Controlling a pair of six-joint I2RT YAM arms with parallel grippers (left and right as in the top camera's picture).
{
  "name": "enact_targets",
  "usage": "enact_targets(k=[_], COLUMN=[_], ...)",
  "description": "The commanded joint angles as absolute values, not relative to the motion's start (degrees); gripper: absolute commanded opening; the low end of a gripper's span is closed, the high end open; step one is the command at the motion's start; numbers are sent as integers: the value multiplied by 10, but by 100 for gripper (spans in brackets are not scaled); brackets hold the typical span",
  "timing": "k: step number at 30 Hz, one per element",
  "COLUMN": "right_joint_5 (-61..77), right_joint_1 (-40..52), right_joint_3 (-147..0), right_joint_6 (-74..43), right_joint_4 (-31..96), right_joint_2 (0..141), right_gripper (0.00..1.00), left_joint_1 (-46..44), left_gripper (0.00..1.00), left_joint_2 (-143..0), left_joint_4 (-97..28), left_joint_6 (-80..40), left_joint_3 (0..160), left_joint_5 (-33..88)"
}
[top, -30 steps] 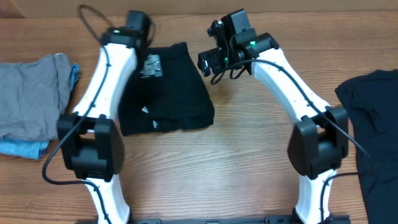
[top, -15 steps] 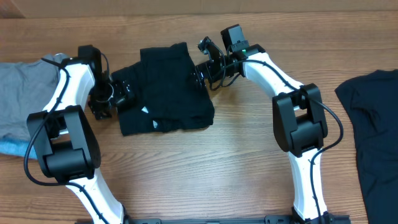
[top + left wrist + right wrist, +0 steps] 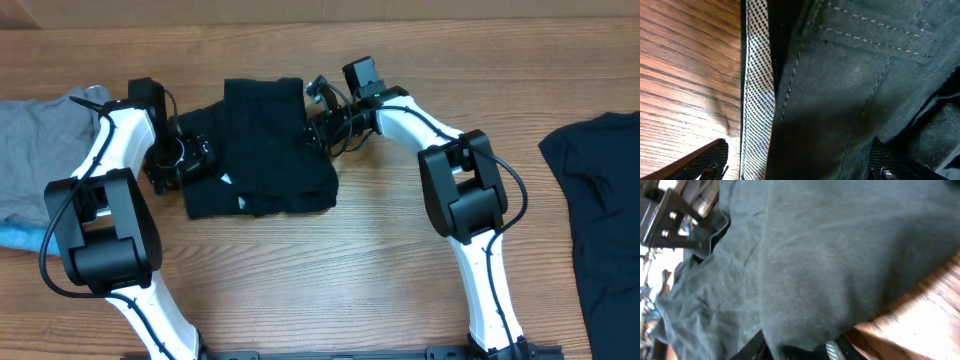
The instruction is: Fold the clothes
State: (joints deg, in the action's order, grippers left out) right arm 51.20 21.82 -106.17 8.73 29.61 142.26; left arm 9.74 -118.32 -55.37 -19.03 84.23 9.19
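Note:
A folded black garment (image 3: 262, 150) lies at the table's centre, a small white print near its front edge. My left gripper (image 3: 193, 156) is at its left edge. In the left wrist view that gripper (image 3: 799, 152) stands open, with black cloth (image 3: 855, 85) and the white checked band along its edge lying between its fingers (image 3: 700, 162). My right gripper (image 3: 313, 130) is at the garment's right edge. In the right wrist view it (image 3: 795, 349) is closing on a fold of the cloth (image 3: 830, 255). A second black garment (image 3: 603, 200) lies flat at the far right.
A grey garment (image 3: 45, 150) lies at the far left on top of a light-blue one (image 3: 35, 238). Bare wooden table (image 3: 330, 270) stretches in front of the folded garment and between it and the right garment.
Both arms came down to the folded garment's side edges. The right gripper went from open to closing on the cloth, and the garment shifted slightly left. The left gripper narrowed a little.

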Motion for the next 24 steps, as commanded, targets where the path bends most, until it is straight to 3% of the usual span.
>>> enact_targets(k=[1,3,9,12,15,24], right_joint_5=[528,528,514,459,432,368], right_joint_1=[194,156,57,59,68,112], right_joint_3=[-1065,-1066,-1066,-1066,-1066,-1066], right_joint_6=[49,25,86,110,110,157], right_joint_4=[296,318,443,479,483,525], right_joint_2=[1433,1430,1411,1410,1391,1288], right_gripper=[17,10,9,9,9,14], left_joint_1=[91,84,21,-44,-99,-127], left_gripper=[91,90,89,85,70,70], left_joint_2=[-1185,-1185,-1185,-1185,-1185,-1188], left_joint_4=[-536,-531,-521,-534,-521,-480], left_joint_6=[-145,-131,-103,-103,-121,-145], left_joint_3=[835,835,876,940,973,971], left_joint_5=[86,88,109,135,135,136])
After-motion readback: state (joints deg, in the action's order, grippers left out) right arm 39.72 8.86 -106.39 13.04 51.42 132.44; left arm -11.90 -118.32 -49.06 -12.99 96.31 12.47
